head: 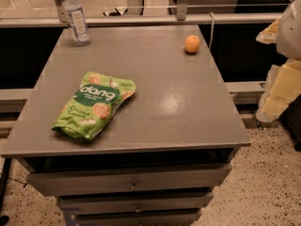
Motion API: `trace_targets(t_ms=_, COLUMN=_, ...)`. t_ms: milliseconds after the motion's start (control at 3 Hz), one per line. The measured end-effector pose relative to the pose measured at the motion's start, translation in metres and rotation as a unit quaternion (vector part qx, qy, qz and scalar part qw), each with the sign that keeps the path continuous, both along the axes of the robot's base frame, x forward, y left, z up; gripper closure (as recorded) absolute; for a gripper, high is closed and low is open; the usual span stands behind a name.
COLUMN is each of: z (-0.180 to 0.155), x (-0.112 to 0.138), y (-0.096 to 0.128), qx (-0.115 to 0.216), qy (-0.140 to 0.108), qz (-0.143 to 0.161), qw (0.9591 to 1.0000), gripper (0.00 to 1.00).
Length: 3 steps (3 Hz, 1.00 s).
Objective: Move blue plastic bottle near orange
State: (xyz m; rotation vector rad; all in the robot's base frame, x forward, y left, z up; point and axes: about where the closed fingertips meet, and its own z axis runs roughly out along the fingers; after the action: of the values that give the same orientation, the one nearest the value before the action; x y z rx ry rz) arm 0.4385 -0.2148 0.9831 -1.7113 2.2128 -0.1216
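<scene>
The blue plastic bottle (76,17) stands upright at the far left corner of the grey table (178,107); it is clear, with a white cap and a pale label. The orange (192,44) sits near the far right edge of the table, well apart from the bottle. My arm and gripper (277,91) show as pale white-yellow shapes at the right edge of the view. They are off the table's right side, below and to the right of the orange, and hold nothing that I can see.
A green snack bag (94,105) lies flat on the front left part of the table. Drawers (131,182) sit under the tabletop. A rail and glass partition (141,18) run behind the table. Speckled floor (273,182) is at the right.
</scene>
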Motion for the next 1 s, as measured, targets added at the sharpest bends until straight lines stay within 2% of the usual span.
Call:
trace_targets(t_ms=667, z=0.002, x=0.004, y=0.002, qx=0.009, qy=-0.007, qz=0.0, qw=0.9999, gripper=0.0)
trace_targets(t_ms=1000, z=-0.003, x=0.036, y=0.031, qx=0.047, qy=-0.03, qz=0.024, qw=0.9982, gripper=0.0)
